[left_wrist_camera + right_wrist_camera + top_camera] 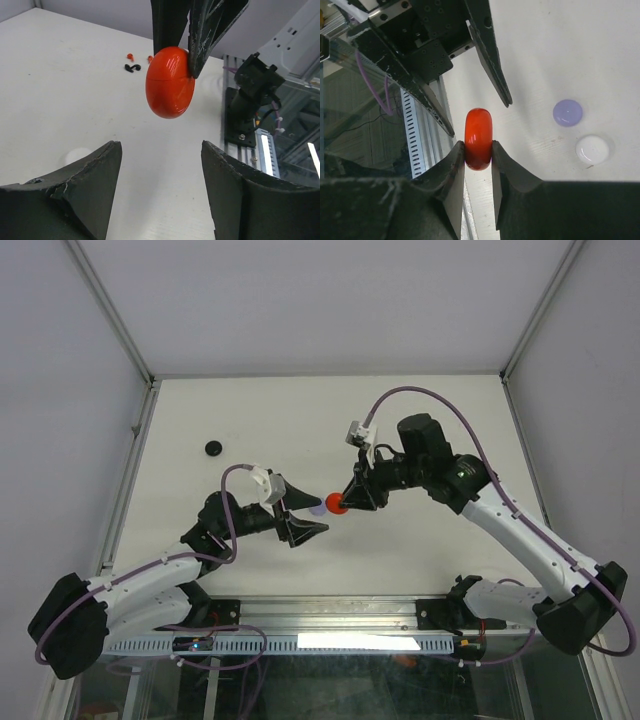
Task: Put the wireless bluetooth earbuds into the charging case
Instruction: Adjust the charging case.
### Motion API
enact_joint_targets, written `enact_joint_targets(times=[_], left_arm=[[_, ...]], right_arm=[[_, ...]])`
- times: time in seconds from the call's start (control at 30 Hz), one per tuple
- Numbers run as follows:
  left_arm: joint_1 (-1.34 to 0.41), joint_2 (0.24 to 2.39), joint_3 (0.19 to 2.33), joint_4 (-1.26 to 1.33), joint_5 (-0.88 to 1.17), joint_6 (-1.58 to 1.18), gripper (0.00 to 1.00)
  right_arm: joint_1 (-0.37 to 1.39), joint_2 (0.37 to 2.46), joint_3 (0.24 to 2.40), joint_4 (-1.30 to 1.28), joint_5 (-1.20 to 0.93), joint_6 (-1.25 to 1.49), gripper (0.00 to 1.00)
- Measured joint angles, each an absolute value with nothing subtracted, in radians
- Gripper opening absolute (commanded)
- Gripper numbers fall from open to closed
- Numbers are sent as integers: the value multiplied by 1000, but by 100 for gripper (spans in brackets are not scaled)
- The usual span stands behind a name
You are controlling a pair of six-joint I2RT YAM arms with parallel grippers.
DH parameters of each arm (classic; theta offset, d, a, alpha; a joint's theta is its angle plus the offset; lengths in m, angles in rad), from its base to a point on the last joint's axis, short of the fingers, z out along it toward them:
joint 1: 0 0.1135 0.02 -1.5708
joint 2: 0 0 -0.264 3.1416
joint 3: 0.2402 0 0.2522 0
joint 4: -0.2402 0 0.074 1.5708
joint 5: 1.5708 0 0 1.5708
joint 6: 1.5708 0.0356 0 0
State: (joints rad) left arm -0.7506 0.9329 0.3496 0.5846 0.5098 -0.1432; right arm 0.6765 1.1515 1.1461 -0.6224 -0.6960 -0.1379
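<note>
Red case (170, 82), shut, with a seam round its middle, hangs clear above the table (420, 420); the right gripper (478, 148) pinches it across its two broad faces, jaws nearly together; the shell looks hard, glossy and rounded, so it is probably light and stiff but apt to slip or swivel in a narrow pinch; best held across the flat faces on one half only, leaving the seam free to part; contents hidden, so whether any earbud is inside cannot be told; left gripper (160, 147) faces the case, near but not touching, jaws well apart and holding nothing; on the table lie a black hooked piece (132, 67) and red bits (130, 56), possibly earbud parts; a purple disc (567, 112) and white disc (592, 149) lie side by side
</note>
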Motion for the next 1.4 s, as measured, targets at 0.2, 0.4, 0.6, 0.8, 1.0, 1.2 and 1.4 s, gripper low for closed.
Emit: enact_joint_targets(times=[0.2, 0.4, 0.6, 0.8, 1.0, 1.2, 1.4], left_arm=[[-751, 976, 349, 711, 596, -228, 59], [-744, 989, 343, 840, 636, -303, 51], [-744, 1034, 343, 899, 666, -356, 42], [-744, 1072, 343, 940, 692, -403, 37], [-744, 1087, 343, 961, 723, -437, 35], [-744, 1089, 344, 970, 743, -465, 36], [-744, 1089, 347, 969, 743, -478, 34]], right_arm=[[677, 1143, 1146, -623, -787, -183, 0], [677, 1143, 1146, -623, -841, -201, 0], [677, 1143, 1146, -622, -868, -204, 0], [677, 1143, 1146, -622, -887, -213, 0], [680, 1143, 1146, -626, -894, -233, 0], [696, 1144, 1146, -641, -892, -255, 0], [722, 1153, 1146, -659, -871, -266, 0]])
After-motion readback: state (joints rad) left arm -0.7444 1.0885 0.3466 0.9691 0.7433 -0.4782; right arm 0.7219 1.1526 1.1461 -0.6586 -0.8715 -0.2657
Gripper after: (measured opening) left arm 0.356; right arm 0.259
